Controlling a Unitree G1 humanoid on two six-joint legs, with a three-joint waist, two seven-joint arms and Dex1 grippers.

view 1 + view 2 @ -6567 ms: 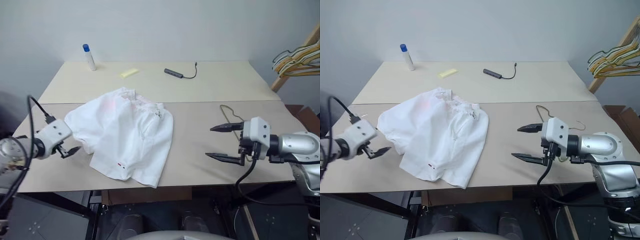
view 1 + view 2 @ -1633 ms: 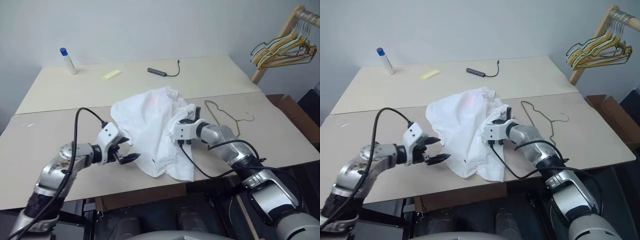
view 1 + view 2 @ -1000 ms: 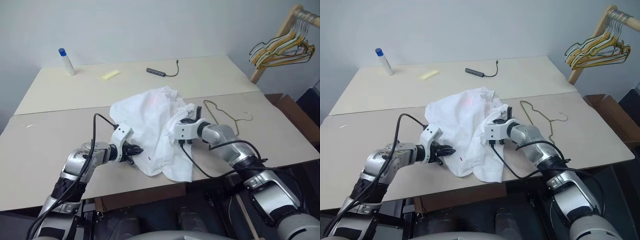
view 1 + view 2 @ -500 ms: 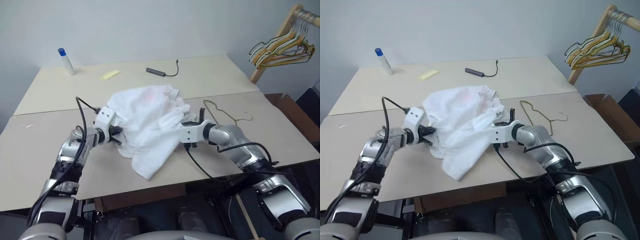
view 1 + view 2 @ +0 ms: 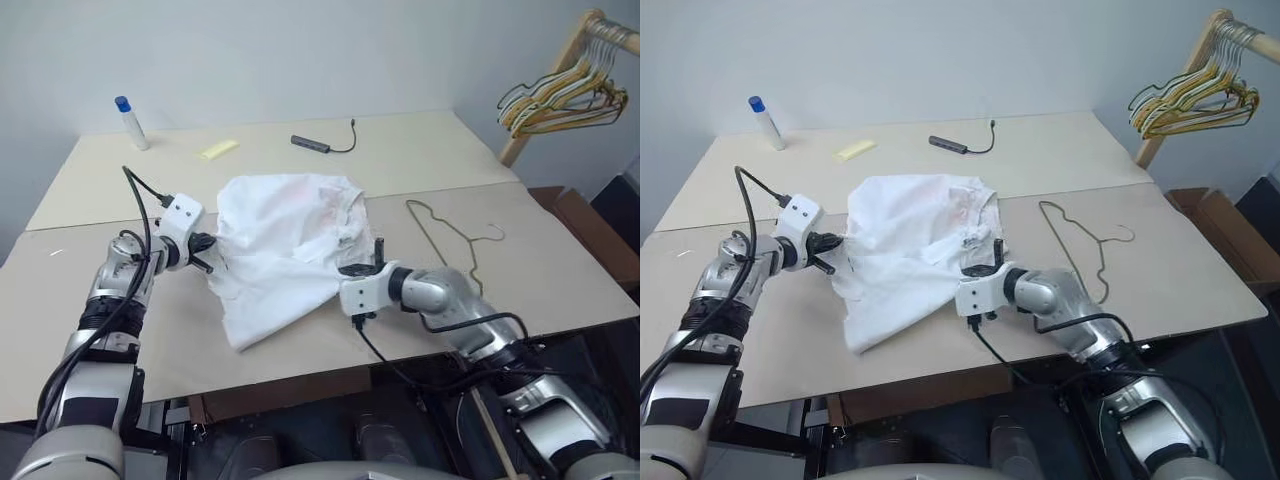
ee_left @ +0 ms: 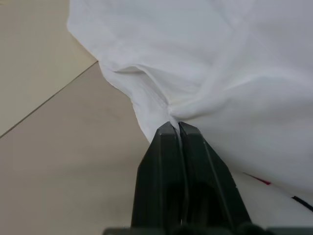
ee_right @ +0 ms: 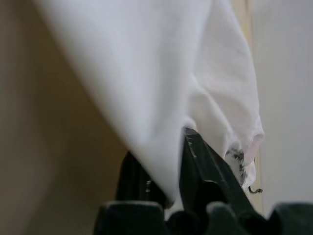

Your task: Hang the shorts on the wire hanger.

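White shorts [image 5: 285, 245] are partly lifted mid-desk [image 5: 420, 160]. The left gripper [image 6: 175, 128] pinches their left edge; the right gripper [image 7: 168, 161] clamps a fold, partly hidden by cloth. The wire hanger [image 5: 445, 235] lies towards the desk's right edge.

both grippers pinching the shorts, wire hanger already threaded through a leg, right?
Not quite. Both the left gripper and the right gripper do pinch the shorts, but the left eye view shows the wire hanger lying bare on the table, apart from them.
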